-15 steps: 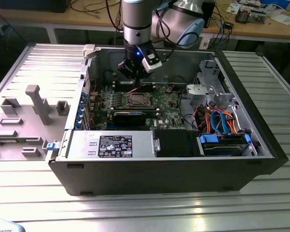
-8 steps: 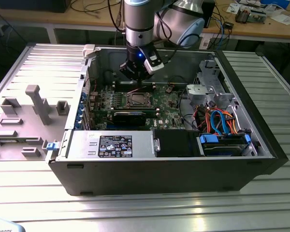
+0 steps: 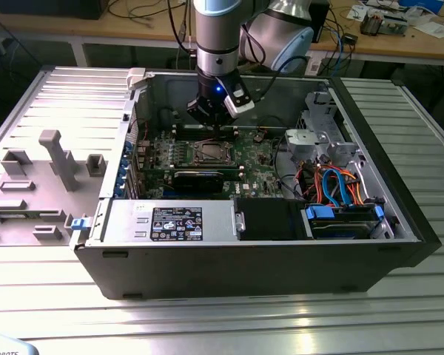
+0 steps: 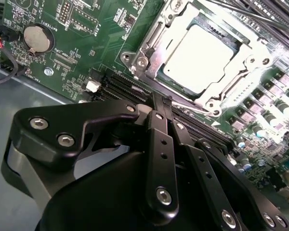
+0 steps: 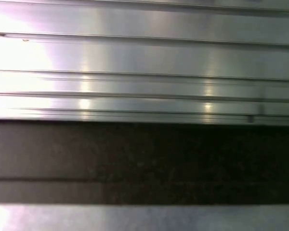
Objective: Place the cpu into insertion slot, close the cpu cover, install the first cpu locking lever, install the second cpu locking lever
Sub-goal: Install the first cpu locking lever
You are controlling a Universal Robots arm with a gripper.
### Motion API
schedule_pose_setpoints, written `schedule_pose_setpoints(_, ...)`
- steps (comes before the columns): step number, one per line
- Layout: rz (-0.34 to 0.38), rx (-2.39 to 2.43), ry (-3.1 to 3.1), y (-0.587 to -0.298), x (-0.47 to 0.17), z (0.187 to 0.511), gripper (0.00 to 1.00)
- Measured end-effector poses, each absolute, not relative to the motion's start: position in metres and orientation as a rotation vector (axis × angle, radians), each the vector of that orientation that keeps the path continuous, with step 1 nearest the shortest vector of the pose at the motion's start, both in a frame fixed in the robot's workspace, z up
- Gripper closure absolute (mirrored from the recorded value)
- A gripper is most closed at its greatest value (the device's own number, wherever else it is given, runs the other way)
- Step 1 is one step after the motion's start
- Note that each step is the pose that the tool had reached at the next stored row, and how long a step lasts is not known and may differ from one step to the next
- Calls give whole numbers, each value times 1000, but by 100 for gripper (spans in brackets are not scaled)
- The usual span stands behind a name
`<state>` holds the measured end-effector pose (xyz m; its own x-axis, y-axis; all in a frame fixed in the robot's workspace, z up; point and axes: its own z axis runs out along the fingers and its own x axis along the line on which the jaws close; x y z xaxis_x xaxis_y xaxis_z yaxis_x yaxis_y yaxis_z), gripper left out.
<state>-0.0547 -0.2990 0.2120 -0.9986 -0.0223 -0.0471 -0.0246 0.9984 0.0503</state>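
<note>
On the exterior view's left, a grey plastic fixture tray (image 3: 37,188) is lying on the ribbed metal surface (image 3: 222,325), just beside the open computer case (image 3: 399,222). Moving rightward, the green motherboard (image 3: 155,151) is sitting flat inside the case, with the long black expansion card (image 3: 198,180) lying across its near part. The gripper (image 3: 216,127) is hanging over the board's far edge, just behind the insertion slot (image 3: 212,153).

In the second wrist view, the fingers (image 4: 160,126) are pressing together with no gap showing and are gripping nothing, their tips hovering over the dark memory slots (image 4: 120,86) just beside the socket. The cpu (image 4: 202,57) is already resting in the insertion slot (image 4: 149,36), its dull silver top facing up. The cpu cover (image 4: 233,45) is framing the chip, though whether it is fully down I cannot tell. A round coin battery (image 4: 37,38) is sitting well apart from the socket.

On the exterior view's right, blue and orange cables (image 3: 340,188) are curling near the drive bay.
</note>
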Motion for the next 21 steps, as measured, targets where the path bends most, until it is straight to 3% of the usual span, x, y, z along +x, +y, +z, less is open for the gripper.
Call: schedule_pose_setpoints(21, 78, -18, 3094, -299, -51, 206, 89)
